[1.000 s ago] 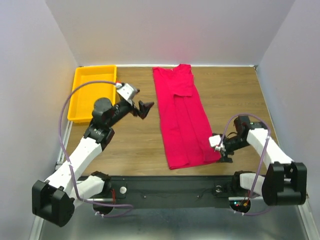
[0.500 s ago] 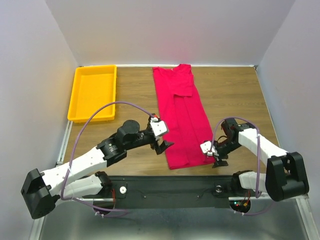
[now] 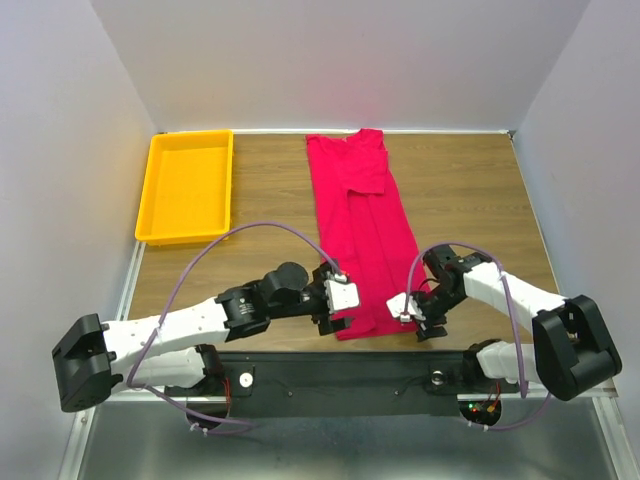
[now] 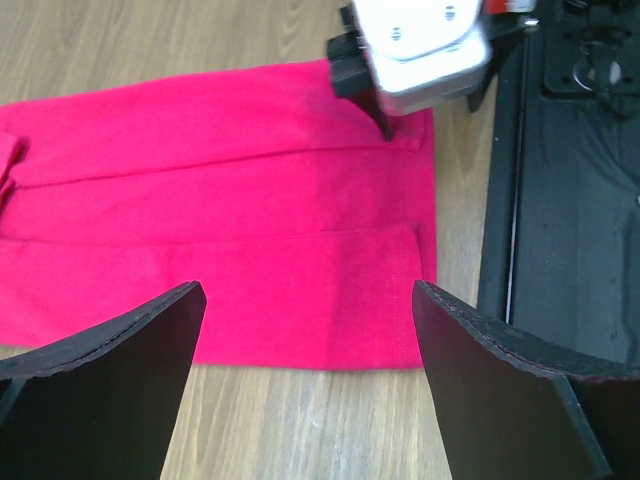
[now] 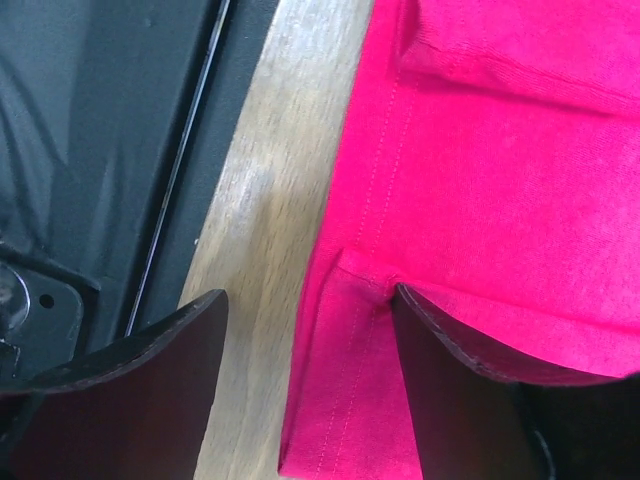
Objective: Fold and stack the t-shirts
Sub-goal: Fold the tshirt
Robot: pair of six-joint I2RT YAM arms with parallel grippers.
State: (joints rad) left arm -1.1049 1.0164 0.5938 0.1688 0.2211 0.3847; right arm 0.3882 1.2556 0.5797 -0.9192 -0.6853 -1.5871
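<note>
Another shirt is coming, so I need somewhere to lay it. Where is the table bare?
The table is bare right of the shirt, up to the right wall, and in a narrower strip between tray and shirt. The near edge is crowded: the left gripper and right gripper flank the shirt's hem.

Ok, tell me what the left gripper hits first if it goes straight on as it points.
The left gripper would likely meet the right gripper first, near the shirt's bottom hem, though depth is unclear.

walls (image 3: pixel 340 60): plain white, three sides | table (image 3: pixel 470 190): wood-grain — evenly lit
</note>
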